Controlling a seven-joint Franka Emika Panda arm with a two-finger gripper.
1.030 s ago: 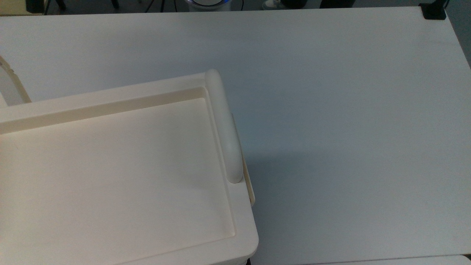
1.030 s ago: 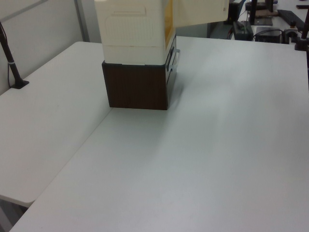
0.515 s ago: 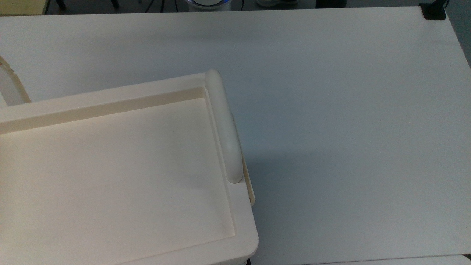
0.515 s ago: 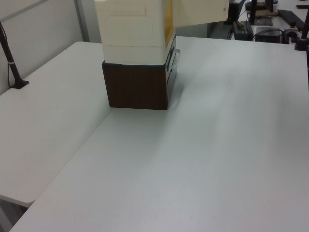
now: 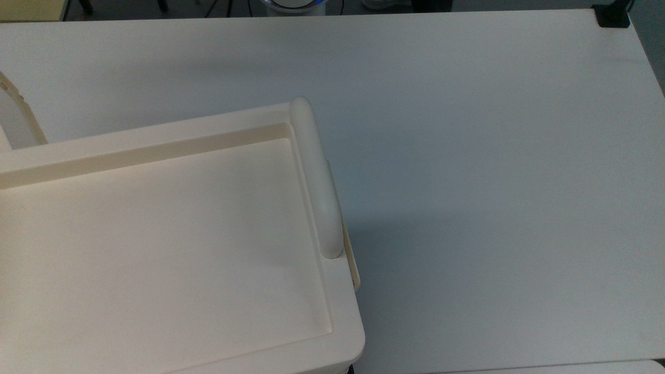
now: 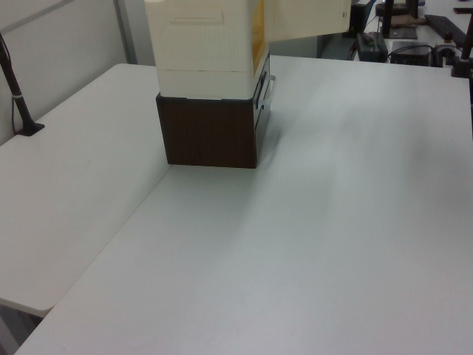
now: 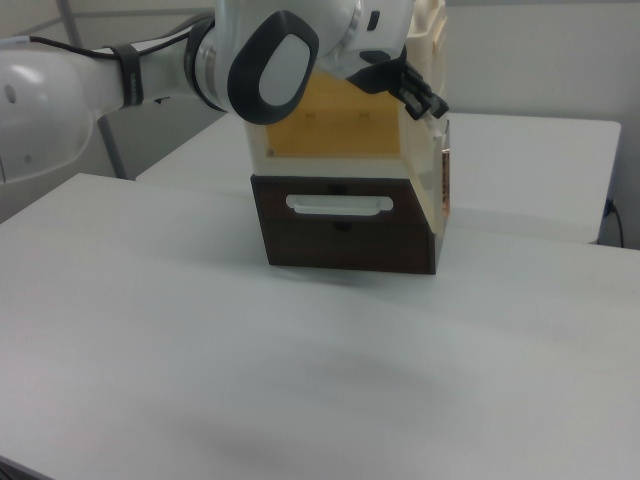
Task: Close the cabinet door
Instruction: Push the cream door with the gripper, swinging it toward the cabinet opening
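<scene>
Door: the cabinet door (image 6: 307,18) stands swung out from the cabinet (image 6: 203,44).
Below: brown drawer base (image 7: 345,235).
Pincer: shut.

White tables (image 6: 310,244) fill the room; dark equipment (image 6: 414,44) stands beyond, pale wall (image 7: 540,60) behind

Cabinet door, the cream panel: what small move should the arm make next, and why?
Probably swing the thin cream-beige plastic cabinet door toward the large cream-white plastic cabinet: the door stands swung out, the yellow interior is exposed, and the gripper is at the opening's upper edge.
</scene>
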